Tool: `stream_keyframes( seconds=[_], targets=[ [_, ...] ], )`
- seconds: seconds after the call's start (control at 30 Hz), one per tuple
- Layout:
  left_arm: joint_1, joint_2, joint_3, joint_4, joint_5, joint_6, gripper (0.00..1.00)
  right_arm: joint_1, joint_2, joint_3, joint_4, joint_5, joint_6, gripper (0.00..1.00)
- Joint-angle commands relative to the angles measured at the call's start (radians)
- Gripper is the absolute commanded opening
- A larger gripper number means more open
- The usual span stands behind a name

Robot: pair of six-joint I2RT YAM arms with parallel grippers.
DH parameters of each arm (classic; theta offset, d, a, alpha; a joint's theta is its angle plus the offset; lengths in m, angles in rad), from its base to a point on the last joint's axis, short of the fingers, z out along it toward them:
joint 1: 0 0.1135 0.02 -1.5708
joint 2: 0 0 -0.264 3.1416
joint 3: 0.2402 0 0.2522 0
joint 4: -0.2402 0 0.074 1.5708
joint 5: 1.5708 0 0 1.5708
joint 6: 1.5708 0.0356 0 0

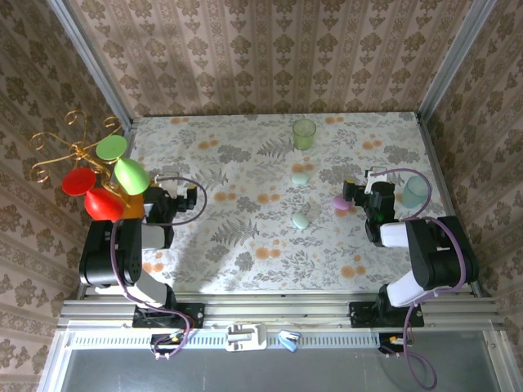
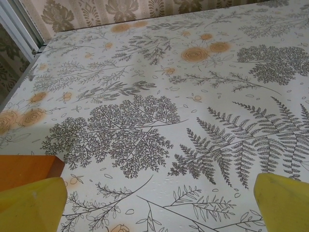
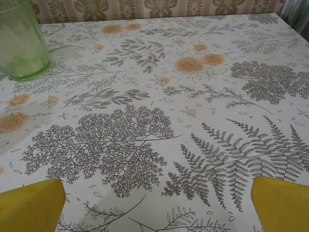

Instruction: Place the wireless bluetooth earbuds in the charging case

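A counter covered in a floral-print cloth [image 1: 237, 253] carried three pebble-shaped plastic charging cases: a mint case [image 1: 301, 177] mid-counter, a second mint case [image 1: 301, 220] nearer the arms, and a pink-purple case [image 1: 341, 202] just beside the right arm's wrist. The tiny wireless earbuds were too small to pick out from overhead, so their place among the cases could not be told. The left arm's yellow fingers [image 2: 34, 203] stood wide apart over bare cloth, holding nothing, well apart from every case. The right arm's yellow fingers [image 3: 34, 205] were likewise spread and empty, with a translucent green tumbler [image 3: 21, 41] ahead to their left. The step in hand looked like the first reach. It would go best by finding one bud, descending straight over it, straddling it, and closing gently so the smooth bean did not squirt aside.
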Motion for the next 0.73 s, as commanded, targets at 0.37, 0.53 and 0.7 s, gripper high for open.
stream_keyframes(
  seconds=[0.37, 0.53, 0.7],
  targets=[
    [0.004, 0.002, 0.022, -0.004, -0.022, -0.02, 1.0, -0.004, 0.001, -0.003, 0.049, -0.006, 0.001, 1.0],
    [0.002, 0.002, 0.023, -0.004, -0.024, -0.019, 1.0, -0.004, 0.001, -0.002, 0.049, -0.005, 0.002, 1.0],
    [-0.003, 0.0, 0.019, 0.004, -0.036, -0.014, 1.0, -0.005, -0.001, -0.013, 0.065, -0.006, 0.002, 1.0]
  ],
)
